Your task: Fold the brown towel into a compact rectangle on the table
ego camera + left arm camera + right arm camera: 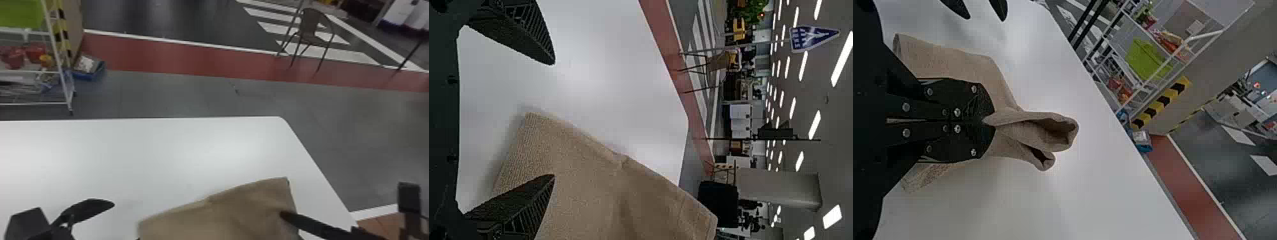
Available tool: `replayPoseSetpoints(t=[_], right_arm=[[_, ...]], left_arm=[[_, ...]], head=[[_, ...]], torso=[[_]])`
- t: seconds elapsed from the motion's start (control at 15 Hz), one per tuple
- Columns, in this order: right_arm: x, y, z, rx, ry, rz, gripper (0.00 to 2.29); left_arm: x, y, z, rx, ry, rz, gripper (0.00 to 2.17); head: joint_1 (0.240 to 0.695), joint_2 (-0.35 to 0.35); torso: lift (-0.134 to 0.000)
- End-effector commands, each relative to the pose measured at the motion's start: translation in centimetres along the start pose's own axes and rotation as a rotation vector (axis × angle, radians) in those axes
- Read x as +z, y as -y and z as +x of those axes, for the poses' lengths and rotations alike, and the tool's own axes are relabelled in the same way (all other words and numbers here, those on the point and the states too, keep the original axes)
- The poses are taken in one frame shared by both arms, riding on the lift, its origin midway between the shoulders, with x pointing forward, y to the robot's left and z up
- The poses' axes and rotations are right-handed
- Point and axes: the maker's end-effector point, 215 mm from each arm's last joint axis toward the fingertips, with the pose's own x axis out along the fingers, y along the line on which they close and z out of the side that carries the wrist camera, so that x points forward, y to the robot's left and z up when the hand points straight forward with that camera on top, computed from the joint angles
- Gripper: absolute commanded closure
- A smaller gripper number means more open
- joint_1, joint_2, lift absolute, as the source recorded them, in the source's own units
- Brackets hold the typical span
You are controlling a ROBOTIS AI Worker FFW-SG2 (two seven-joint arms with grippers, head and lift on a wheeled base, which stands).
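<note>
Apparently only partway: brown towel (229, 212) over the white table (127, 153), seemingly doubled but bunched where pinched by the right gripper (987, 121); near left gripper (554, 119), spread and empty. Left to do, probably: flatten, fold smaller, square up.

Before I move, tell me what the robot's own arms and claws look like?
Both claws are black. The left claw has broad fingers tapering to points, with ribbed, lattice-like sides. The right claw carries round silvery screw heads on dark plates. What shows of the arms behind them is black too.
</note>
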Motion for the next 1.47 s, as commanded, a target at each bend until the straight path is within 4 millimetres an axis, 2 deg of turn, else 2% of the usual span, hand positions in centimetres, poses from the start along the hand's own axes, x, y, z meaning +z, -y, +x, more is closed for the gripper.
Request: replayPoseSetpoints(t=[0.0, 0.2, 0.33, 0.4, 0.47, 0.53, 0.73, 0.93, 1.07, 1.13, 1.2, 1.27, 1.33, 1.4], right_arm=[[0.1, -3.9, 2.1, 0.080, -0.021, -0.047, 1.36], [-2.7, -7.0, 5.7, 0.115, -0.124, -0.098, 1.35], [-5.1, -7.8, 7.9, 0.102, -0.199, -0.119, 1.25], [-6.3, -8.0, 8.6, 0.098, -0.231, -0.121, 0.91], [-7.3, -8.3, 9.4, 0.099, -0.260, -0.124, 0.18], [-8.2, -8.7, 9.8, 0.109, -0.284, -0.122, 0.03], [-9.7, -9.3, 9.9, 0.130, -0.312, -0.110, 0.02], [-9.9, -9.9, 9.4, 0.161, -0.308, -0.093, 0.04], [-9.3, -9.9, 8.6, 0.159, -0.286, -0.097, 0.21], [-9.1, -9.0, 8.0, 0.132, -0.279, -0.092, 0.45], [-9.5, -8.2, 7.5, 0.110, -0.287, -0.087, 0.77], [-10.5, -7.2, 6.8, 0.082, -0.318, -0.085, 1.26], [-11.2, -6.0, 5.9, 0.041, -0.337, -0.081, 1.60], [-11.5, -4.3, 4.8, -0.006, -0.349, -0.075, 1.72]], left_arm=[[0.3, -0.6, -1.5, 0.024, 0.013, -0.011, 0.07], [0.2, -0.9, -2.6, 0.032, 0.021, -0.025, 0.07], [0.2, -0.9, -3.1, 0.033, 0.024, -0.019, 0.08], [0.1, -0.8, -3.3, 0.034, 0.025, -0.021, 0.08], [0.2, -0.9, -3.3, 0.034, 0.030, -0.024, 0.08], [0.2, -0.8, -3.2, 0.032, 0.031, -0.023, 0.08], [-0.1, -0.6, -3.2, 0.028, 0.027, -0.027, 0.08], [-0.2, -0.5, -3.2, 0.026, 0.026, -0.030, 0.08], [-0.3, -0.5, -3.1, 0.026, 0.027, -0.032, 0.08], [-0.3, -0.5, -3.1, 0.025, 0.026, -0.029, 0.08], [-0.4, -0.5, -3.2, 0.026, 0.025, -0.031, 0.08], [-0.4, -0.6, -3.2, 0.028, 0.026, -0.028, 0.08], [-0.5, -0.7, -3.2, 0.028, 0.026, -0.030, 0.08], [-0.6, -0.8, -3.1, 0.028, 0.025, -0.030, 0.08]], head=[[0.695, -0.350], [0.695, -0.340], [0.695, -0.275], [0.695, -0.252], [0.695, -0.227], [0.695, -0.189], [0.695, -0.146], [0.695, -0.125], [0.695, -0.124], [0.695, -0.125], [0.695, -0.130], [0.695, -0.148], [0.695, -0.161], [0.695, -0.175]], torso=[[-0.122], [-0.122], [-0.122], [-0.122], [-0.122], [-0.122], [-0.122], [-0.122], [-0.122], [-0.122], [-0.122], [-0.122], [-0.122], [-0.122]])
